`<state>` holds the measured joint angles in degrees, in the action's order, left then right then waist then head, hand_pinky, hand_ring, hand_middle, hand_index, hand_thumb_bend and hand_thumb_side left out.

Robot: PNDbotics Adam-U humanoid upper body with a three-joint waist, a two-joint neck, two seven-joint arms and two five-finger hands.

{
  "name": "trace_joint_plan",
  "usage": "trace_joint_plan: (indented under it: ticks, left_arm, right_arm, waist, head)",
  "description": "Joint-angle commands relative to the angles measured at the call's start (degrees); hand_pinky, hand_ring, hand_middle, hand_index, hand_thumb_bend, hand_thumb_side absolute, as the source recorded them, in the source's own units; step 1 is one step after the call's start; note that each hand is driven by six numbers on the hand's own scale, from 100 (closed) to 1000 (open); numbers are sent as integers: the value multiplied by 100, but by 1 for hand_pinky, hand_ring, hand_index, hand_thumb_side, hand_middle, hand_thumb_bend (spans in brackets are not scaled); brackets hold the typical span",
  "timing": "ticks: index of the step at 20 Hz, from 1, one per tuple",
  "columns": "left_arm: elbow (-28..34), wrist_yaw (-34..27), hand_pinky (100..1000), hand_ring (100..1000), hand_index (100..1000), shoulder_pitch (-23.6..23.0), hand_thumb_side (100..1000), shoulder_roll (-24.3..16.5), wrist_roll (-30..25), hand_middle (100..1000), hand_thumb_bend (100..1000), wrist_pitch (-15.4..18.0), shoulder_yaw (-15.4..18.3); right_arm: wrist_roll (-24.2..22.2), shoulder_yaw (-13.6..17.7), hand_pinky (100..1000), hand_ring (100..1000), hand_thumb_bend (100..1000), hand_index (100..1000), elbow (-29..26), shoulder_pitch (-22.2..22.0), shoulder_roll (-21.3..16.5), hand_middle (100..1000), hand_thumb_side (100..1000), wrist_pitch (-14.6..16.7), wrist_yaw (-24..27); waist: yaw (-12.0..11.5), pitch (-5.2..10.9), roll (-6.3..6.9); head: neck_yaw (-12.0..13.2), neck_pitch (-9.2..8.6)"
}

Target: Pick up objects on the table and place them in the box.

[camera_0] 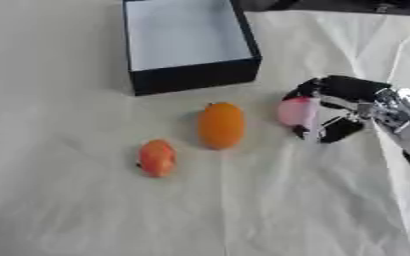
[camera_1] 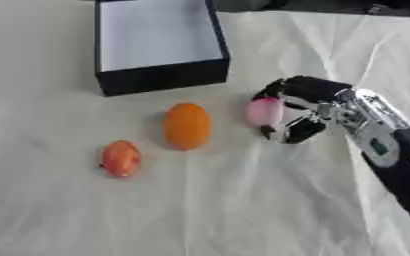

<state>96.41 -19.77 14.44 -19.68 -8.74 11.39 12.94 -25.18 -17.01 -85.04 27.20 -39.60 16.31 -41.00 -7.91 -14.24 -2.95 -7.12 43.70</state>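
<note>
Cloth (camera_0: pixel 243 215), pale cream and wrinkled, is seen covering the whole table. Box (camera_0: pixel 191 75), black outside w/ a white inside, is set at upper centre of the frame, open at the top, nothing seen inside it. Right hand (camera_1: pixel 309 107) is seen at centre right, its arm coming in from the lower right edge; black fingers w/ a silver wrist section behind. Fingers and thumb are curled round a pink rounded object (camera_1: pixel 264 111), which is held at the hand's left side, fingers over its top and thumb below; whether it is touching the cloth or lifted just off it cannot be told. Pink object is placed below and to the right of the box's near right corner, well apart from the box. Orange round fruit (camera_0: pixel 221 125) is laid on the cloth at frame centre, just left of the pink object, not touching it. Smaller red-orange object (camera_0: pixel 157 157) is laid lower left of the orange fruit, near it but apart. Both are left on the cloth, outside the box. Left hand is not seen in either view.
</note>
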Motion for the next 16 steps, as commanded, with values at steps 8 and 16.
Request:
trace_joint_plan:
  ticks: [8, 16]
  left_arm:
    - [78, -9, 876, 821, 803, 77, 653, -141, -48, 781, 100, -1, -14]
    - [90, -39, 876, 822, 803, 92, 650, -159, -46, 782, 100, -17, -2]
  right_arm:
    - [835, 10, 792, 621, 300, 649, -195, 3, -268, 512, 298, 115, -139]
    - [1365, 67, 796, 606, 244, 630, -680, 62, -457, 495, 245, 271, 196]
  waist:
    - [-36, 51, -32]
    - [-43, 84, -63]
  head:
    - [-41, 21]
    - [-51, 2]
